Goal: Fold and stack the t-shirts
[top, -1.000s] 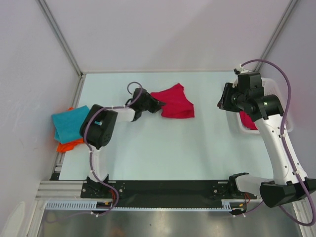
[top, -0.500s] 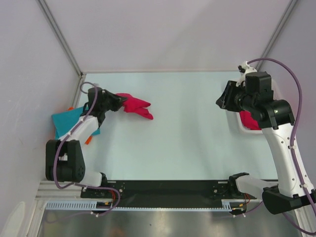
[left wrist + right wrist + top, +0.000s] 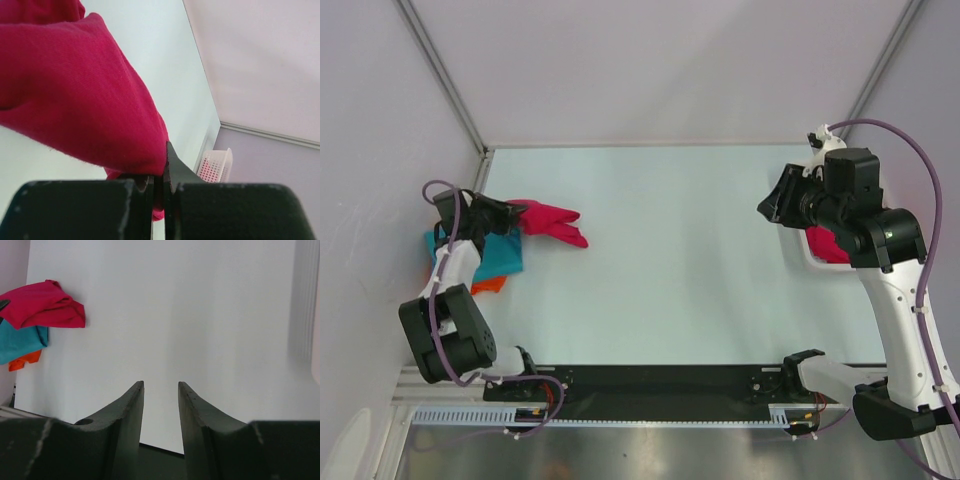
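My left gripper [image 3: 512, 214] pinches the red t-shirt [image 3: 555, 224]; I should centre it over the teal t-shirt [image 3: 488, 252] before releasing. The right gripper [image 3: 161, 395] stands spread, empty.

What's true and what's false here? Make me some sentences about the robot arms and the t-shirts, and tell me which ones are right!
1. The left gripper is shut on a red t-shirt. True.
2. The right gripper is holding a t-shirt. False: it is open, with nothing between its fingers.
3. The teal t-shirt lies on top of the orange t-shirt. True.
4. The red t-shirt is in the middle of the table. False: it is at the table's left side, by the teal one.
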